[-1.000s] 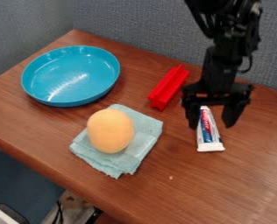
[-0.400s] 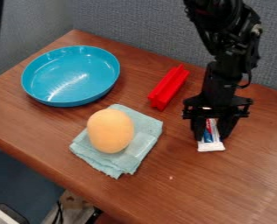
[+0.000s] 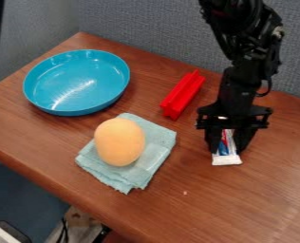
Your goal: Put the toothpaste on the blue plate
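One container sat on the table: the blue plate, far left, with nothing in it. Near the front edge a pale teal cloth carried an orange rounded object. Bare wood lay between plate and red block. Well right of the plate, the toothpaste lay flat on the table, its long axis running roughly toward the front edge, the white end nearest. The jaws pointed down and were narrowed onto the tube from both sides.

Even, fairly bright overhead light, soft shadows, low resolution, slightly blurry.
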### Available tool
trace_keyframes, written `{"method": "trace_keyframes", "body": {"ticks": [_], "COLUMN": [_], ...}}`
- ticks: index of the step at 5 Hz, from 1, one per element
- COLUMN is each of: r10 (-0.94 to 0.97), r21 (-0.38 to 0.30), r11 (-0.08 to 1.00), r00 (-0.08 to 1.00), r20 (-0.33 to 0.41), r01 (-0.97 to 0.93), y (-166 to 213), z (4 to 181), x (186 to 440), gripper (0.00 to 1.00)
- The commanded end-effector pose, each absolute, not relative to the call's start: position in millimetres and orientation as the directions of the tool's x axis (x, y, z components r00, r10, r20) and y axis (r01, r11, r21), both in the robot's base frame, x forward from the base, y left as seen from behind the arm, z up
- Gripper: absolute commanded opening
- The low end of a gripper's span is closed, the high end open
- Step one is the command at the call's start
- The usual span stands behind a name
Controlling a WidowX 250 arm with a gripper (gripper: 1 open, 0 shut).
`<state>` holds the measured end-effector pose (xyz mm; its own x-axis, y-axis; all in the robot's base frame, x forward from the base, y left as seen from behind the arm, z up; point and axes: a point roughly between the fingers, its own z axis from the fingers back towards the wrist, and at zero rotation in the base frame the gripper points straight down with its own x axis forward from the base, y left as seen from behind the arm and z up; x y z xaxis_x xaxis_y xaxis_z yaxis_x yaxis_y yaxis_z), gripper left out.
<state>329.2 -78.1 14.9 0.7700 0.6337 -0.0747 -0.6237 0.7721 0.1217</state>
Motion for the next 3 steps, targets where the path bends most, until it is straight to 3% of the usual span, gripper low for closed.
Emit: {"method": "trace_keyframes", "body": {"ticks": [1, 3], "r10": [0.639, 0.639], "r21": [0.070, 0.065], "r11": [0.768, 0.769], "r00": [0.768, 0.769], "r20": [-0.027, -0.024], "r01": [-0.637, -0.636], "y": [-73.1, -67.0], "z": [39.9, 49.8], "x": [339.8, 339.2], "gripper": [0.00, 0.00]}}
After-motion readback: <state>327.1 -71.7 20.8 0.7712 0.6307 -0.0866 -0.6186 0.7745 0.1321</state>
